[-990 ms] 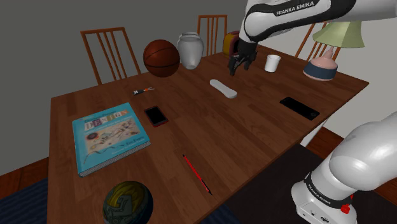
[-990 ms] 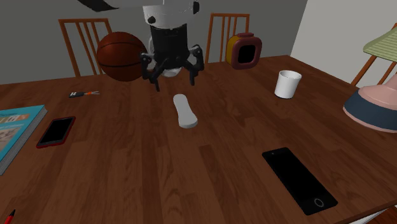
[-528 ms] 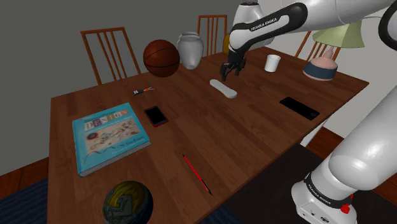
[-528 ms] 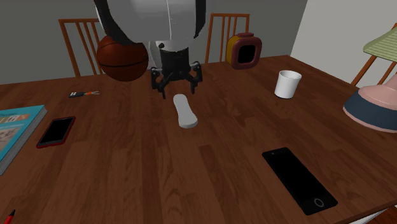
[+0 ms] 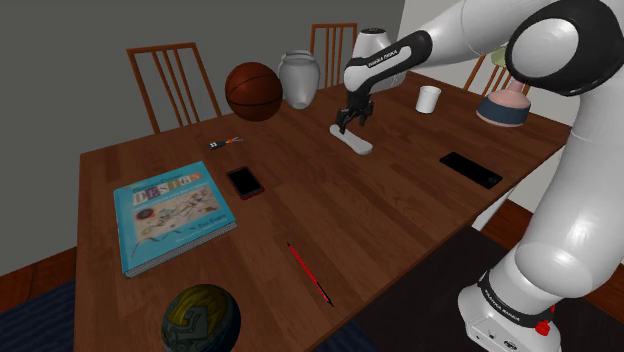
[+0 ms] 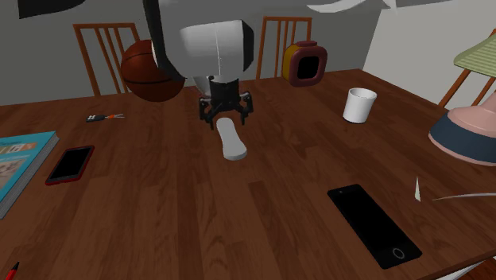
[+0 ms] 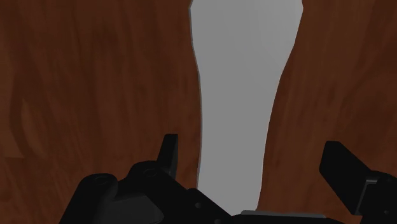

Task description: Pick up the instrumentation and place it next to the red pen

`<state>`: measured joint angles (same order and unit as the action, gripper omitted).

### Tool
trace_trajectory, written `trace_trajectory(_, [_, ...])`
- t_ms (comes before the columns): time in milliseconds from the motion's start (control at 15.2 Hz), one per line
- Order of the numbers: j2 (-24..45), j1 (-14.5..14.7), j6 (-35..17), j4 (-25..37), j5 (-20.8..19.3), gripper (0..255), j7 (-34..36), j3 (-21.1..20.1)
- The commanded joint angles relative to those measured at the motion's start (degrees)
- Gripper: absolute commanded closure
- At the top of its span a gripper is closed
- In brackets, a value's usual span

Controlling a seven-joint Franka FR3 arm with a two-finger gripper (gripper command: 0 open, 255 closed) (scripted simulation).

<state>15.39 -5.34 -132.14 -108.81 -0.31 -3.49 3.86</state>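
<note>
The instrumentation is a long white bar (image 5: 354,141) lying flat on the brown wooden table (image 5: 400,215). In the second exterior view the white bar (image 6: 232,141) runs toward the camera from the gripper (image 6: 225,119). My gripper (image 5: 346,124) hangs low over the bar's far end, open, its fingers astride the bar without touching it. From the wrist, the white bar (image 7: 245,83) lies between the parted fingertips (image 7: 168,153) of the gripper (image 7: 252,159). The red pen (image 5: 309,272) lies near the table's front edge, far from the gripper. Its tip, the red pen (image 6: 13,269), shows at the lower left corner.
A basketball (image 5: 252,90), a pale vase (image 5: 299,78) and a white cup (image 5: 429,98) stand along the far side. A black phone (image 5: 470,168), a red-cased phone (image 5: 244,181), a blue book (image 5: 168,213) and a dark globe ball (image 5: 201,318) lie around. A lamp (image 5: 508,104) stands far right.
The gripper has come down and moved toward the shoulder view's left, from above the table near the cup to just over the white bar's far end. Its fingers stay open.
</note>
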Motion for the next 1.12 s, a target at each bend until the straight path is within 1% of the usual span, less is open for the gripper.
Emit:
trace_trajectory(0, [1.95, -0.27, -1.05, 0.87, 0.24, 0, -0.34, 0.05])
trace_trajectory(396, [4.77, -0.41, -4.32, 0.42, 0.46, 0, -0.48, -0.03])
trace_trajectory(858, [4.77, -0.41, -4.31, 0.43, 0.46, 0, -0.48, -0.03])
trace_trajectory(924, [4.77, -0.41, -4.31, 0.43, 0.46, 255, -0.48, -0.03])
trace_trajectory(1056, [4.78, -0.41, -4.31, 0.44, 0.46, 255, -0.48, -0.03])
